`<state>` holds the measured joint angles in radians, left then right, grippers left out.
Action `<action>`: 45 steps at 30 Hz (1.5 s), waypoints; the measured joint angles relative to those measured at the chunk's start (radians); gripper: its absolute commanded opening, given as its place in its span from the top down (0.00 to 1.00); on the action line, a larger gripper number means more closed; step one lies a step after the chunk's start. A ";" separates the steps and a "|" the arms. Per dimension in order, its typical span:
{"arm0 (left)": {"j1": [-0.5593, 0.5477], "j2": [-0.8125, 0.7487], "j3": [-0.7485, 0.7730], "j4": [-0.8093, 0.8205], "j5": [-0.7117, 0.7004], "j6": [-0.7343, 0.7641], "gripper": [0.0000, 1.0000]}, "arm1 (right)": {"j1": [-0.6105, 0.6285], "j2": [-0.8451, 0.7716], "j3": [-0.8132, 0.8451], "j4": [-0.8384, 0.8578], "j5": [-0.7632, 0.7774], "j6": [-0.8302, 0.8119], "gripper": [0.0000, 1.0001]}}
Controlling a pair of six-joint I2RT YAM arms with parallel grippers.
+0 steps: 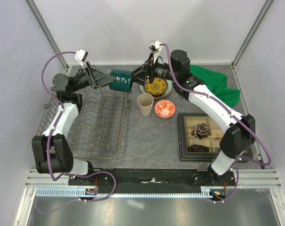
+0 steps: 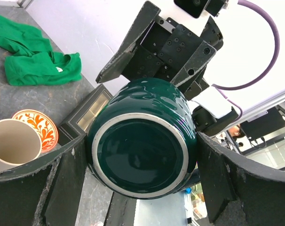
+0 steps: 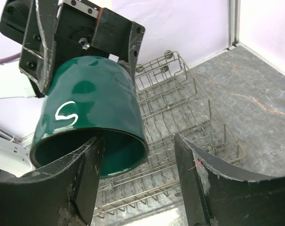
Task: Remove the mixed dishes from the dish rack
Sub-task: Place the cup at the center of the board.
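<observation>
The dark green mug (image 1: 120, 81) (image 2: 142, 141) (image 3: 91, 108) hangs in the air on its side over the far right end of the dish rack (image 1: 102, 125) (image 3: 180, 108). My left gripper (image 1: 109, 81) (image 2: 142, 162) is shut on its base end. My right gripper (image 1: 135, 77) (image 3: 138, 155) is open at the mug's mouth, one finger inside and the other outside the rim. The yellow-gold plate (image 1: 157, 87) lies on the pale green plate (image 1: 169, 92) on the table. The beige cup (image 1: 145, 104) (image 2: 13, 141) and the red-and-white bowl (image 1: 164, 109) (image 2: 36, 127) stand beside them.
A black compartmented tray (image 1: 199, 136) (image 2: 91, 113) holding dark items sits at the right. A green cloth (image 1: 217, 87) (image 2: 34, 61) lies crumpled at the back right. Enclosure walls close in the back and both sides.
</observation>
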<state>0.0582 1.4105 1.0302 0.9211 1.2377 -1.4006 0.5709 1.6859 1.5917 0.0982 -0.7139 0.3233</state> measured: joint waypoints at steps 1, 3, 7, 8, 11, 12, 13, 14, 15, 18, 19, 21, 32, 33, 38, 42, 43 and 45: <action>-0.003 0.000 -0.005 0.006 -0.005 -0.002 0.98 | 0.002 0.000 0.000 0.000 0.000 0.003 0.33; -0.006 0.000 -0.013 0.019 -0.010 -0.008 0.99 | 0.003 0.002 0.001 0.002 -0.005 0.004 0.34; -0.012 -0.005 -0.032 0.033 -0.024 -0.016 0.98 | 0.009 0.013 0.005 0.011 -0.013 0.008 0.41; -0.014 -0.008 -0.038 0.034 -0.027 -0.018 0.98 | 0.010 0.016 0.005 0.013 -0.015 0.011 0.42; -0.020 -0.019 -0.051 0.039 -0.032 -0.022 0.98 | 0.013 0.024 0.005 0.018 -0.023 0.018 0.49; -0.022 -0.023 -0.053 0.040 -0.032 -0.023 0.98 | 0.014 0.027 0.005 0.020 -0.026 0.019 0.53; -0.022 -0.026 -0.055 0.040 -0.032 -0.023 0.98 | 0.017 0.031 0.006 0.021 -0.031 0.023 0.54; -0.024 -0.030 -0.056 0.042 -0.032 -0.024 0.98 | 0.019 0.032 0.006 0.021 -0.032 0.023 0.55; -0.026 -0.033 -0.056 0.045 -0.033 -0.024 0.98 | 0.022 0.035 0.006 0.022 -0.035 0.025 0.57; -0.029 -0.041 -0.056 0.055 -0.034 -0.024 0.99 | 0.028 0.040 0.006 0.023 -0.044 0.029 0.62; -0.031 -0.044 -0.056 0.055 -0.034 -0.024 0.98 | 0.029 0.043 0.008 0.023 -0.048 0.030 0.65; -0.033 -0.048 -0.060 0.056 -0.037 -0.024 0.98 | 0.032 0.049 0.012 0.023 -0.054 0.032 0.74; -0.034 -0.066 -0.078 0.044 -0.055 -0.057 0.78 | 0.029 0.058 0.013 0.055 -0.090 0.026 1.00; -0.034 -0.072 -0.079 0.035 -0.055 -0.051 0.65 | 0.029 0.058 0.013 0.056 -0.092 0.026 1.00; -0.032 -0.105 -0.080 -0.042 -0.054 0.001 0.33 | 0.029 0.057 0.013 0.057 -0.101 0.024 1.00; -0.028 -0.124 -0.080 -0.090 -0.050 0.037 0.13 | 0.029 0.053 0.012 0.054 -0.105 0.020 1.00; -0.027 -0.124 -0.080 -0.097 -0.049 0.041 0.10 | 0.029 0.049 0.008 0.051 -0.105 0.018 1.00; -0.027 -0.125 -0.080 -0.108 -0.040 0.048 0.02 | 0.029 0.045 0.001 0.047 -0.105 0.015 1.00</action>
<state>0.0307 1.2858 0.9497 0.8135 1.1973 -1.3529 0.5995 1.7306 1.5929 0.1452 -0.8188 0.3382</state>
